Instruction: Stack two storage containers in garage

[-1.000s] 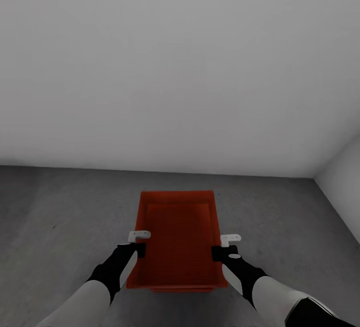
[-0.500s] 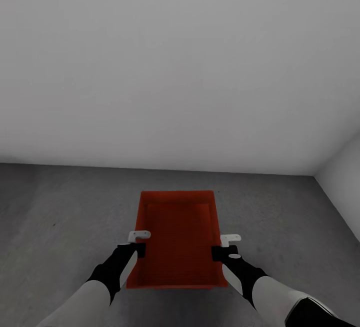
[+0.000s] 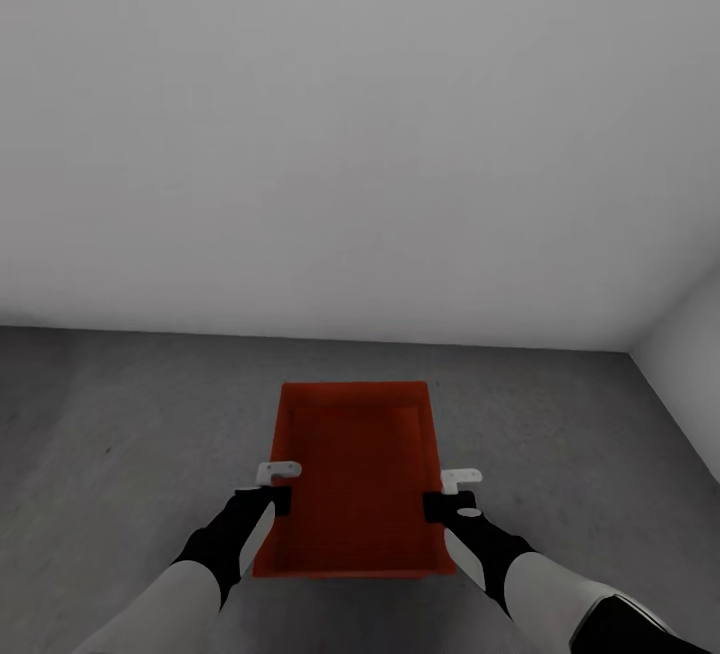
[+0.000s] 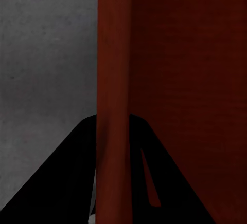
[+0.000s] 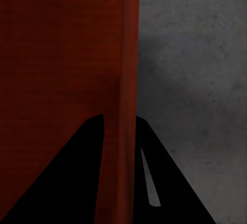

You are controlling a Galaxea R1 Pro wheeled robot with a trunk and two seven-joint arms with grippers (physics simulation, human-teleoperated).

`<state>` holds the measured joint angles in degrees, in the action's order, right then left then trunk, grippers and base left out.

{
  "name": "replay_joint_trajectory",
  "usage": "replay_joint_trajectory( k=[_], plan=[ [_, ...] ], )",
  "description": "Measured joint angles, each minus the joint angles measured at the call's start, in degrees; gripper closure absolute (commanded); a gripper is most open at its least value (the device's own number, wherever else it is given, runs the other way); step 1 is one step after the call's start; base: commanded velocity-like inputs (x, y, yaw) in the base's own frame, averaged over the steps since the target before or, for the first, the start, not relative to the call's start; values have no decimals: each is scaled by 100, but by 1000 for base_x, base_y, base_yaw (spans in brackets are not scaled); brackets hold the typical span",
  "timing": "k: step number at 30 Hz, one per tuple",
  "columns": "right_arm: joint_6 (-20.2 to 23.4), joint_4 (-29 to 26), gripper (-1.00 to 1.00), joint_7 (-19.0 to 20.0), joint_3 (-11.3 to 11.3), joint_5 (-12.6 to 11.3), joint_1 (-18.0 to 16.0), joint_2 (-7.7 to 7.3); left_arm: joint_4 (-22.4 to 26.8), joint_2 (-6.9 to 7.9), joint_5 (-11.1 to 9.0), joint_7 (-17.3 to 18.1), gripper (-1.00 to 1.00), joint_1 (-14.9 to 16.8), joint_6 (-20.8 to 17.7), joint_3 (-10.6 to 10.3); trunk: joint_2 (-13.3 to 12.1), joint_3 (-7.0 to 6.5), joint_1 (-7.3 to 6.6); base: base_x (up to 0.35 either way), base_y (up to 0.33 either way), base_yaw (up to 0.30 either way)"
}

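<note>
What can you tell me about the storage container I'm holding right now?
The storage container is an orange-red, topless rectangular box with thin plain walls, empty inside, long axis pointing away from the robot. It sits level above the dark grey floor near the pale wall. The left gripper pinches its left long wall and the right gripper its right long wall, each wrist view showing a wall edge between the fingers. Whether it touches the floor is unclear.

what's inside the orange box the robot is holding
Nothing shows inside the orange box: just its bare ribbed bottom. The left gripper and right gripper clamp its side walls. What lies beneath it is covered.
</note>
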<state>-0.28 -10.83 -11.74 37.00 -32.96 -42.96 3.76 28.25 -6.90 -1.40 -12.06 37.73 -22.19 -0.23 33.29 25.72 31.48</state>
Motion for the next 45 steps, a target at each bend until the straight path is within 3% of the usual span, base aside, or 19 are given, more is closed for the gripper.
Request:
replay_joint_trajectory(
  k=[8, 27, 45],
  plan=[
    [-33, 2, 100, -20, 14, -7, -1, 9, -10, 11, -9, 18, 100, 0, 41, -3, 0, 0, -1, 210, 0, 0],
    [-20, 1, 100, -2, 7, -7, 0, -2, 0, -2, 0, 0, 100, 0, 17, -1, 0, 2, 1, 8, 0, 0],
    [-18, 0, 100, -5, 9, -8, 0, -1, -1, 0, -3, 0, 100, 0, 17, -3, 0, 139, 1, 0, 0, 0]
  ],
)
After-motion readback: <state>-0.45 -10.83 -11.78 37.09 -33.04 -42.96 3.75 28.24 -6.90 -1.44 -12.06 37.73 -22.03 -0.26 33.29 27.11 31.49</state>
